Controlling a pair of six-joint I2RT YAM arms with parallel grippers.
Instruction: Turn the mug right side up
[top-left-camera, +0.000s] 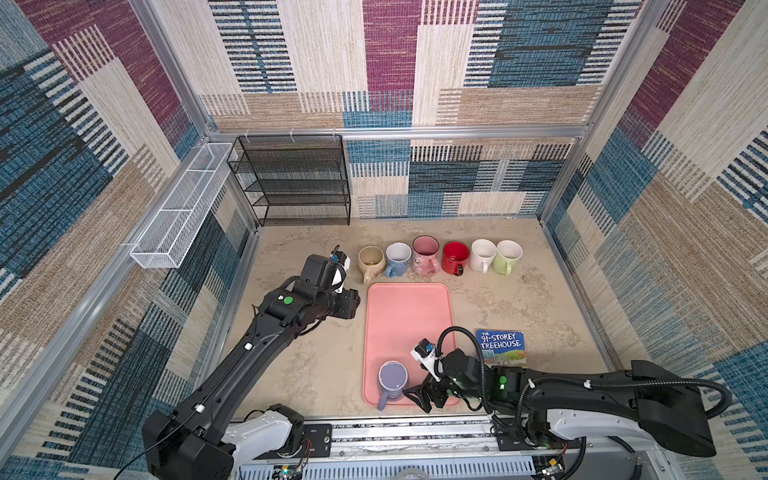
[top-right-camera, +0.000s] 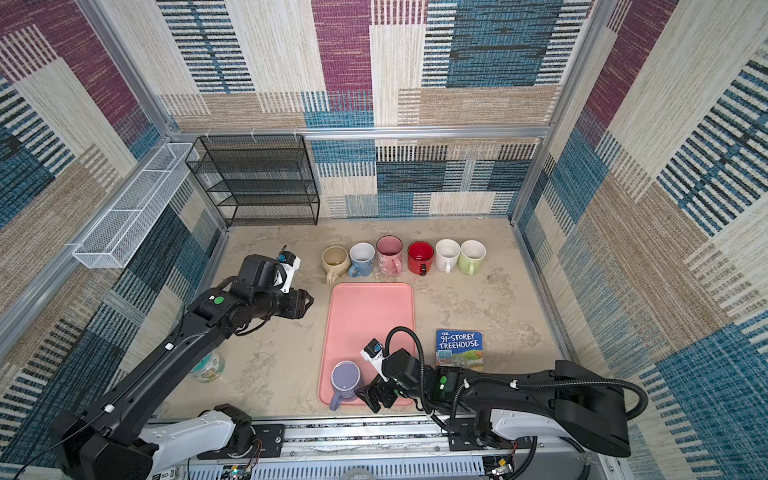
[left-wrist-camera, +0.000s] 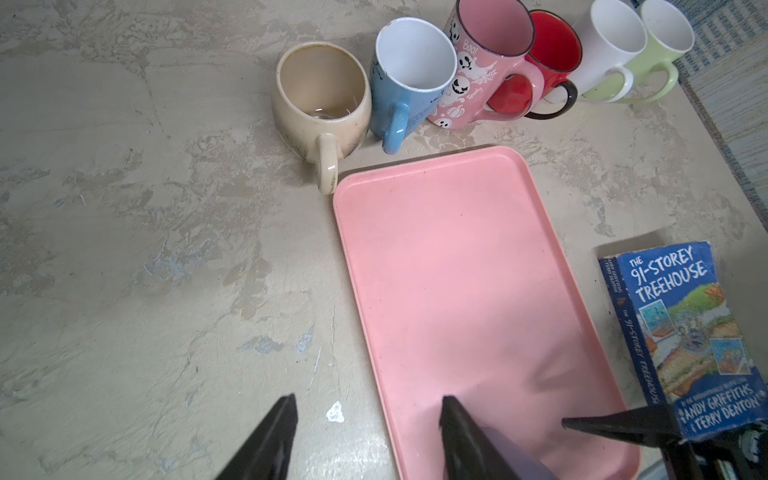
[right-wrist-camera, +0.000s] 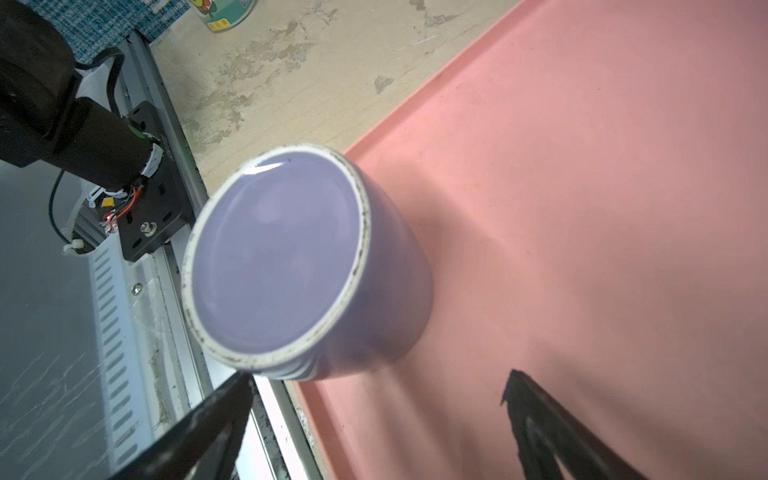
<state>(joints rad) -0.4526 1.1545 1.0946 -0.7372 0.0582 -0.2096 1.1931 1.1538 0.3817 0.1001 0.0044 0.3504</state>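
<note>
Your lavender mug (top-left-camera: 392, 380) stands upside down, base up, on the near corner of the pink tray (top-left-camera: 409, 320), its handle pointing to the front edge. Your right gripper (top-left-camera: 420, 400) sits just beside it, jaws wide apart and empty, probably lined up to take its wall. Your left gripper (left-wrist-camera: 368, 409) hovers apart too, holding nothing, likely parked clear, near the row of upright mugs (top-left-camera: 426, 253).

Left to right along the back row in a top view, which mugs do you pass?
beige mug → blue mug → pink mug → red mug → white mug → green mug
</note>
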